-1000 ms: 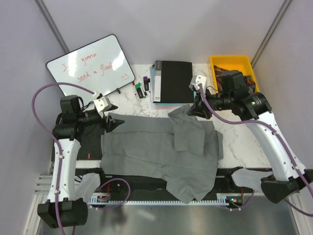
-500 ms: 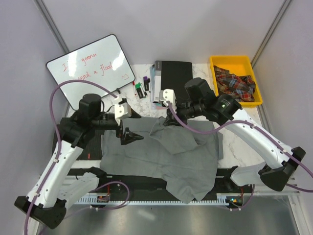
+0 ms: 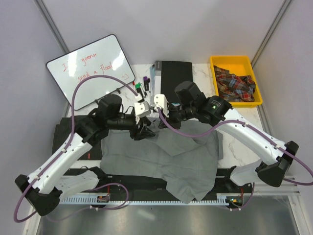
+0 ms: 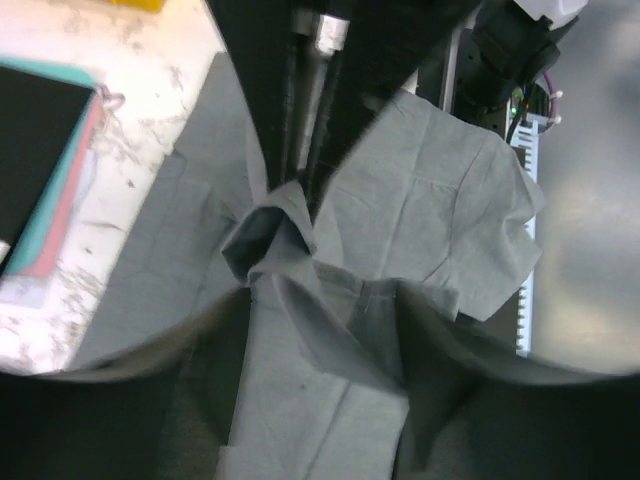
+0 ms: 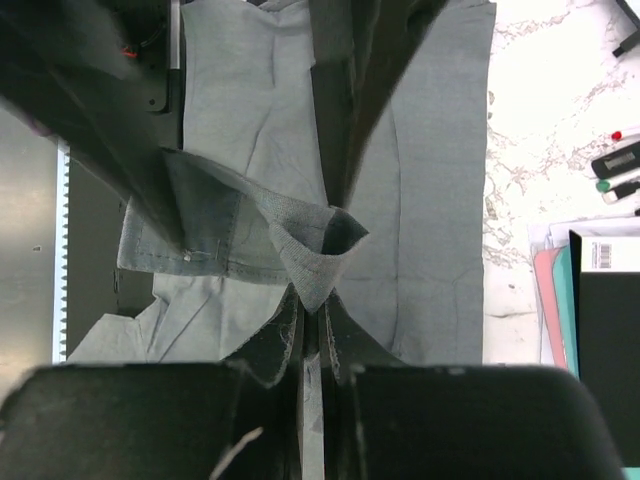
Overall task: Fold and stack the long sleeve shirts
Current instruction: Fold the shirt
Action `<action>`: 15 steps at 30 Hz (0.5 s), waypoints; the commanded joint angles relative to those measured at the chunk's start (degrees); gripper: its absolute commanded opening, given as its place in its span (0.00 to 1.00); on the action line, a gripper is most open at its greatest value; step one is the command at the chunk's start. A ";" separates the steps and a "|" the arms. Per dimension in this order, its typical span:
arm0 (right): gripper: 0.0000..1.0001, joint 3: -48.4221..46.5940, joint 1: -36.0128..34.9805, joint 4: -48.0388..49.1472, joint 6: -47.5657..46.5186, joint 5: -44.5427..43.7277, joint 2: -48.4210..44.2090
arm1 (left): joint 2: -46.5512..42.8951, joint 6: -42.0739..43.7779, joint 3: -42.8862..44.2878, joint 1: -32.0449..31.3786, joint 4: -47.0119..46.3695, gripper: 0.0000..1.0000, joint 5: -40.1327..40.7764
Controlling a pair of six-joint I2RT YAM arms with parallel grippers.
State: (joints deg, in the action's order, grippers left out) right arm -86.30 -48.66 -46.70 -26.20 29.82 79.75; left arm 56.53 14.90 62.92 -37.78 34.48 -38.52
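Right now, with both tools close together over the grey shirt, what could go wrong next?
1. The right tool is shut on only a small fold of the grey shirt; a quick pull may free it.
2. The open left tool sits almost tip to tip with it, so closing could knock them together.
3. The book lies near the shirt's far edge; dragged cloth might shift it.

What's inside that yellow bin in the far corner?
A crumpled plaid cloth, red, teal and dark, fills most of the yellow bin. Whatever may lie beneath the cloth is covered and cannot be seen.
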 commanded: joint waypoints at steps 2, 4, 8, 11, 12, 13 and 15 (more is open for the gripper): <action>0.20 -3.52 -0.91 2.14 -0.53 0.15 1.11 | 3.14 -6.01 1.42 -1.51 -2.84 0.25 7.22; 0.52 -3.52 -0.91 2.66 2.44 -3.17 1.20 | 3.15 -7.24 1.42 -0.98 -1.44 0.02 10.21; 0.75 -1.77 10.02 0.04 2.55 0.72 0.06 | 0.51 -6.90 -1.30 3.32 3.57 0.02 9.61; 0.79 -0.27 17.78 -2.16 1.59 2.34 1.11 | -0.90 -6.63 -4.20 9.64 4.98 0.02 9.08; 0.79 0.25 18.68 -2.87 1.06 1.91 1.81 | -0.72 -6.63 -4.90 12.35 5.16 0.02 8.99; 0.76 0.52 19.22 -3.66 0.36 1.38 2.69 | 0.32 -6.81 -5.08 13.25 5.07 0.02 10.30; 0.71 0.34 20.88 -7.61 -3.06 1.37 6.38 | 1.91 -6.63 -5.43 14.92 5.16 0.02 11.36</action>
State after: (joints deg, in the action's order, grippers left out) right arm -86.85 -29.52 -48.25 -25.02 29.63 81.58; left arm 56.86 10.07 58.41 -26.24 38.17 -29.76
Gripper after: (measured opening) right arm 0.748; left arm 0.025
